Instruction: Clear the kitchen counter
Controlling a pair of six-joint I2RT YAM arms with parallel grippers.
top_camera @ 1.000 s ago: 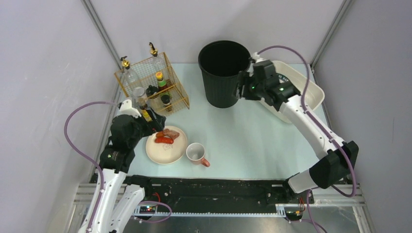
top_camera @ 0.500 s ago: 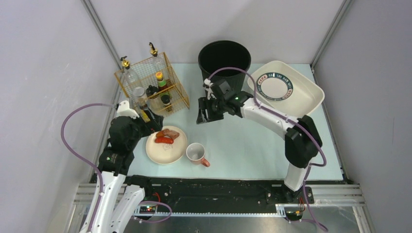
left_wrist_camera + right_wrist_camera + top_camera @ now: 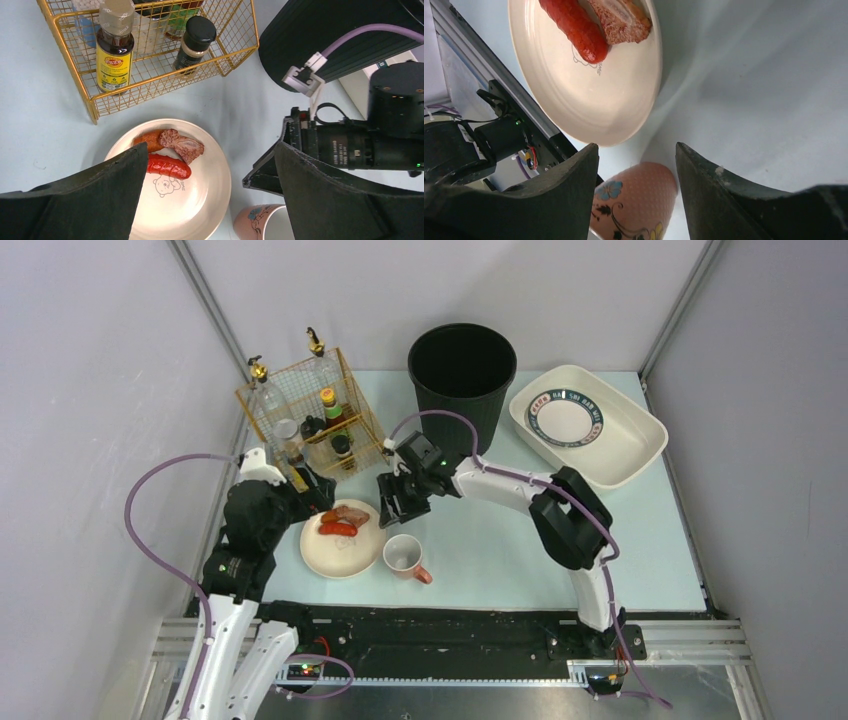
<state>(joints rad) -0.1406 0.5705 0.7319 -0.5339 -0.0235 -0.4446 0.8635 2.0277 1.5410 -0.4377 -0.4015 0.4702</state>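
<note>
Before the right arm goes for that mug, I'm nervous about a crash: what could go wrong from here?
The mug stands close beside the plate, so the right jaws closing on it might nudge the plate and roll the sausages. The left jaws hang open over that same plate, near the right arm; the two arms could collide.

The left arm (image 3: pixel 250 520) and right arm (image 3: pixel 505 480) are built of white tubular links joined by bulky black housings. A lilac cable (image 3: pixel 372 29) loops along each, held by a white clip (image 3: pixel 302 80). Small green lights (image 3: pixel 432 452) glow on the housings. The fingers (image 3: pixel 90 200) are broad, matte black wedges.
</note>
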